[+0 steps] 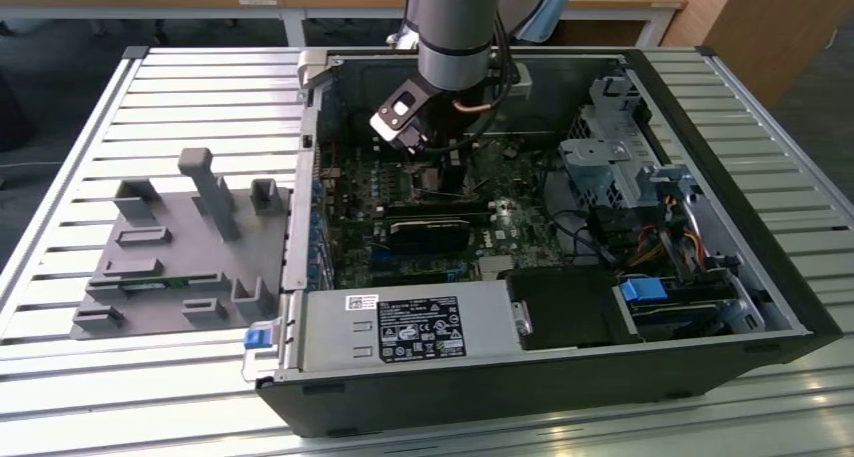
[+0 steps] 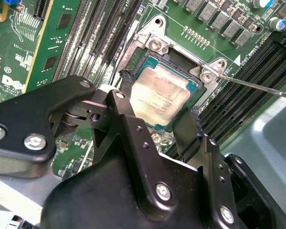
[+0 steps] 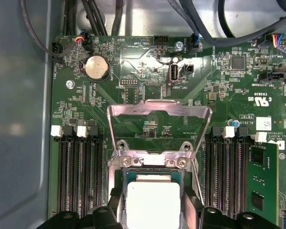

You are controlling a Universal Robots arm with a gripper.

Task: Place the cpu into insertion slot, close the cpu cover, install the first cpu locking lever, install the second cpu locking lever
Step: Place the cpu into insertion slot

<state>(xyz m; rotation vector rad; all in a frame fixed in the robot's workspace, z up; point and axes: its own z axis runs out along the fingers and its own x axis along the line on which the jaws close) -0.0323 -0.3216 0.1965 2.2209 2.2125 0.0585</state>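
The cpu (image 2: 163,91) (image 3: 152,202), a square chip with a dull silver face, lies flat in the insertion slot (image 2: 142,56) (image 3: 126,177) on the green board. My gripper (image 2: 159,98) (image 3: 152,212) (image 1: 447,177) hangs just above it, inside the computer case. Its black fingers (image 2: 125,81) straddle the chip, and a thin gap shows on each side in the first wrist view. The cpu cover (image 3: 128,107), a silver frame with a window, stands swung open beyond the slot. A thin locking lever (image 2: 257,86) sticks out free beside the socket.
Black memory slots (image 3: 81,171) flank the socket on both sides, one holding a green module (image 3: 262,183). A coin battery (image 3: 96,67) and cables (image 3: 86,19) lie past the cover. The case holds a power supply (image 1: 400,327) and a drive cage (image 1: 614,167). A grey fixture (image 1: 174,247) rests on the slatted table.
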